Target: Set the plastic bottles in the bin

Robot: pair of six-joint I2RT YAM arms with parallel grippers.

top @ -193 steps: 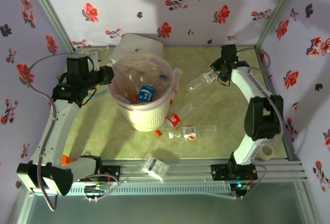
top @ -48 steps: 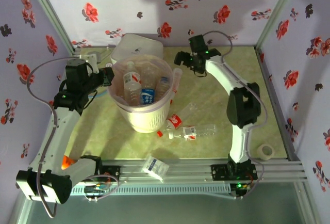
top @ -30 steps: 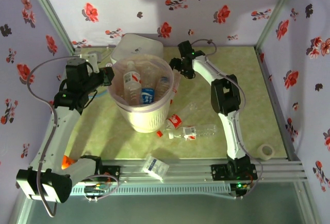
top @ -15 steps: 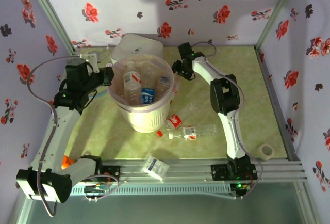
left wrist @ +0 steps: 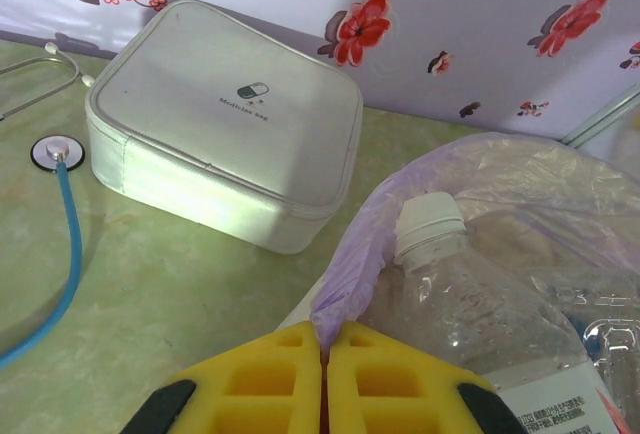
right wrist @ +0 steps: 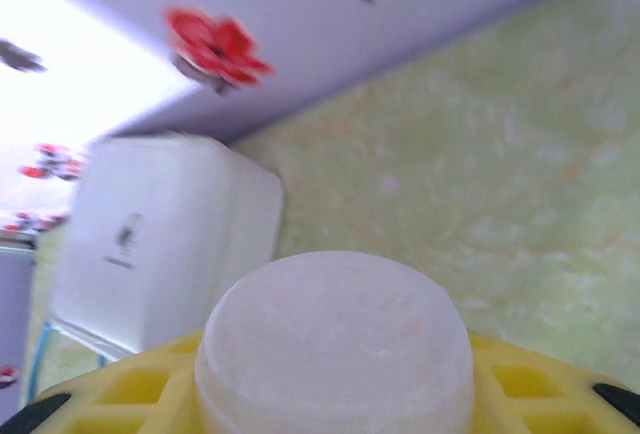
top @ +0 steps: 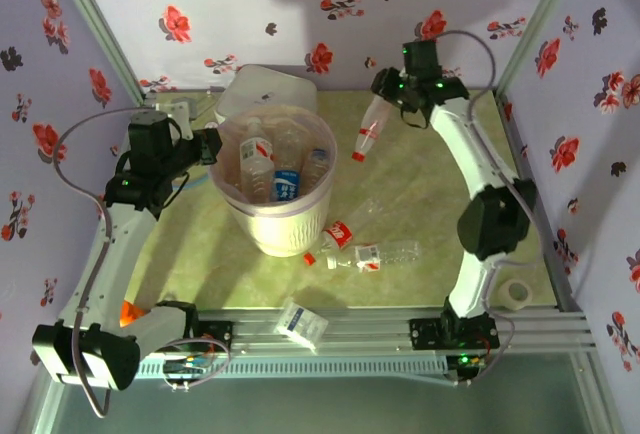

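Observation:
The bin [top: 262, 226] stands left of centre, its pinkish liner [left wrist: 400, 204] over the rim, and several plastic bottles [top: 256, 159] lie inside. My left gripper [top: 209, 144] is shut on a fold of the liner [left wrist: 345, 294] at the bin's left rim; a white-capped bottle [left wrist: 470, 304] lies just beyond it. My right gripper [top: 392, 89] hangs above the far table, shut on the base end of a clear bottle [top: 368, 129] that hangs red cap down. Its round pale base [right wrist: 335, 339] sits between the yellow fingers [right wrist: 530, 384]. More bottles [top: 385, 253] lie on the table in front of the bin.
A white zip case [top: 262, 86] lies behind the bin, also visible as the case [left wrist: 225, 124] beside a stethoscope [left wrist: 52, 152]. A small carton [top: 302, 322] rests on the front rail. A tape roll [top: 517, 292] sits at the right front. Flowered walls enclose the table.
My right gripper closed on a bottle beside the bin's far rim and has lifted it up and to the right. The left gripper has kept its hold on the liner.

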